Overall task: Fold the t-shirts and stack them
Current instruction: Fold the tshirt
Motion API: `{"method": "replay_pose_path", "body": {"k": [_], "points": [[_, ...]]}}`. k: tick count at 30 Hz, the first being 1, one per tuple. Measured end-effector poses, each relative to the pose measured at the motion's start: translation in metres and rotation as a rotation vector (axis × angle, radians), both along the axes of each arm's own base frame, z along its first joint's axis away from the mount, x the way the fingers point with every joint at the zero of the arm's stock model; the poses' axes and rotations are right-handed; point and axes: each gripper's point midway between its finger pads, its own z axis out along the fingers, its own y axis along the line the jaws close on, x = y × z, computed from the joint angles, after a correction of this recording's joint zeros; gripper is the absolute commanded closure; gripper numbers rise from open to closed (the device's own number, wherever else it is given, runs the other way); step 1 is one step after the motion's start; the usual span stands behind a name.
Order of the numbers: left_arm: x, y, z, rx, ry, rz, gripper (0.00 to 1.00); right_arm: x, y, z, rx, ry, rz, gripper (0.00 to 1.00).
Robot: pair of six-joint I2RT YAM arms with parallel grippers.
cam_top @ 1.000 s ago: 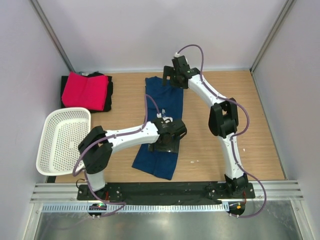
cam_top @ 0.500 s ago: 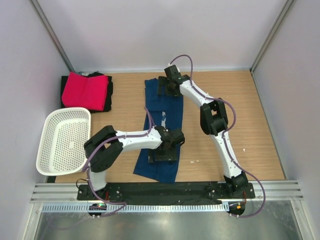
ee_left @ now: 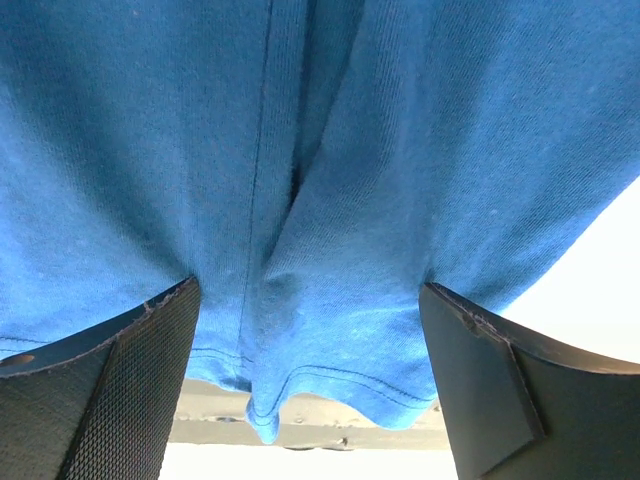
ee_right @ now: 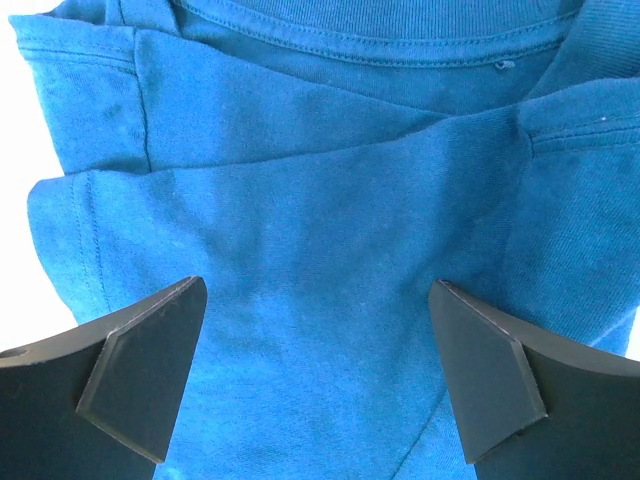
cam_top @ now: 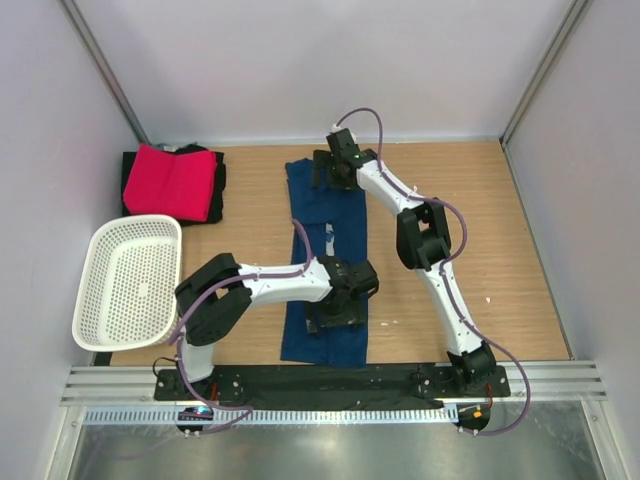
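Lying lengthwise near-to-far, collar far, the navy t-shirt [cam_top: 345, 208] has the left gripper [cam_top: 336, 316] and the right gripper [cam_top: 329, 171] spread wide over its ends.

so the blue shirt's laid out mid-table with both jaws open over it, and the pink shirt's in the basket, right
No: the pink shirt isn't in the basket; it lies on the black shirt at the far left corner, as the top view shows. The rest holds: the blue shirt is laid out mid-table with both jaws open over it.
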Motion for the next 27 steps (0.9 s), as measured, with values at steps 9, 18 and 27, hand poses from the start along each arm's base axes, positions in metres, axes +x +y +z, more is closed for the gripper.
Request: {"method": "replay_pose_path", "body": {"k": [9, 18, 27], "points": [[0.040, -0.005, 0.061, -0.040, -0.219, -0.074, 0.02, -0.009, 0.004, 0.033, 0.021, 0.000, 0.056, 0.00], [0.053, 0.058, 0.135, -0.171, -0.354, -0.075, 0.03, -0.086, -0.041, 0.206, 0.103, -0.192, 0.017, 0.00], [0.003, 0.136, 0.062, -0.236, -0.136, 0.046, 0.12, -0.283, -0.122, 0.109, 0.142, 0.109, -0.086, 0.18]]}}
